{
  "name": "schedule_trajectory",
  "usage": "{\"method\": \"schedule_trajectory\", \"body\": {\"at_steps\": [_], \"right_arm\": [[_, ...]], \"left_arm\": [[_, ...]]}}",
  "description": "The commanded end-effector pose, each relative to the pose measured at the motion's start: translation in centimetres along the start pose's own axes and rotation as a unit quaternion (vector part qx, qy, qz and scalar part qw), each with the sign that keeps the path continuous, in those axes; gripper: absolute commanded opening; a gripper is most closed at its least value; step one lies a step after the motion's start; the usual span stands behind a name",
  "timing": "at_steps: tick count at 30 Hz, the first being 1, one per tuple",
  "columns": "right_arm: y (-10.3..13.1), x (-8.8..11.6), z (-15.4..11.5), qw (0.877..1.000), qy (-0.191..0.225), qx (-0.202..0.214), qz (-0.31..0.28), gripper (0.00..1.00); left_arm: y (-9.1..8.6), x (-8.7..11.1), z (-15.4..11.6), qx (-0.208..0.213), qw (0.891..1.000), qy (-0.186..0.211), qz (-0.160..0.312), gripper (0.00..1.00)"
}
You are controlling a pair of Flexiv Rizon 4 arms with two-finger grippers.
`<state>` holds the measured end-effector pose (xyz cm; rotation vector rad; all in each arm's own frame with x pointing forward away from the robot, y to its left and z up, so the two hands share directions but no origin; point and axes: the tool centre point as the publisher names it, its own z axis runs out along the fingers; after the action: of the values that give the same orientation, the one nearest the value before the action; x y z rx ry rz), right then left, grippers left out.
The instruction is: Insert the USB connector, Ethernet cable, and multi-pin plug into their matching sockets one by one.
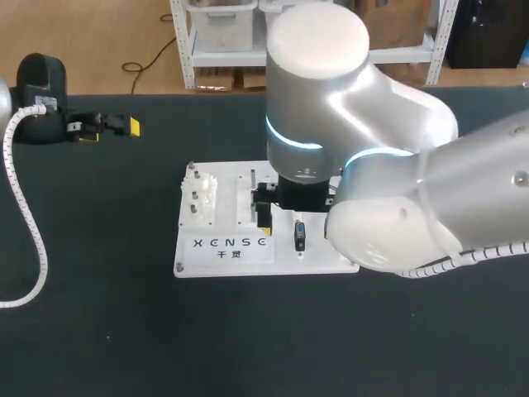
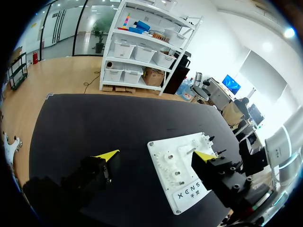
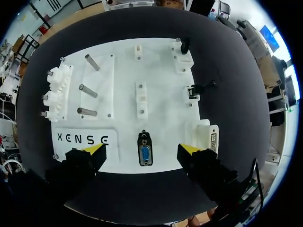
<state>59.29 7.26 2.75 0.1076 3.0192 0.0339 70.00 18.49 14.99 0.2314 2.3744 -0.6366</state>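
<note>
White board (image 3: 161,71) lies flat on the black table (image 1: 99,331), roughly central. The right arm reaches over the board, and the right gripper (image 3: 141,149) hangs above its near edge with fingers spread wide and nothing held. The multi-pin plug (image 3: 145,153), black with a blue face, sits on the board close to that edge. It lies under the gap between the 2 yellow tips and is clear of both. Whether it is seated in a socket cannot be told. A white socket block (image 3: 210,137) with a pin face stands just beside the plug, under the gripper's other finger. 3 metal pegs (image 3: 87,90) stand on a raised plate on the board, and a white gear block (image 3: 57,90) stands at the board's edge beyond them. The left gripper (image 2: 156,155) sits well apart from the board, near the table's far left part, with fingers wide and empty. In its own view the board lies ahead of it and to one side. USB and Ethernet parts cannot be identified with certainty.
</note>
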Motion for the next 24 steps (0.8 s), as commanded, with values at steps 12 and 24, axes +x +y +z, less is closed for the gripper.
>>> {"method": "schedule_trajectory", "body": {"at_steps": [12, 24], "right_arm": [[-0.1, -0.4, 0.9, 1.0, 0.02, 0.005, 0.0, 0.4], [-0.1, 0.0, 1.7, 1.0, 0.018, 0.002, -0.006, 0.22]], "left_arm": [[0.0, 0.0, 0.0, 0.0, 1.0, 0.0, 0.0, 1.0], [0.0, 0.0, 0.0, 0.0, 1.0, 0.0, 0.0, 1.0]]}}
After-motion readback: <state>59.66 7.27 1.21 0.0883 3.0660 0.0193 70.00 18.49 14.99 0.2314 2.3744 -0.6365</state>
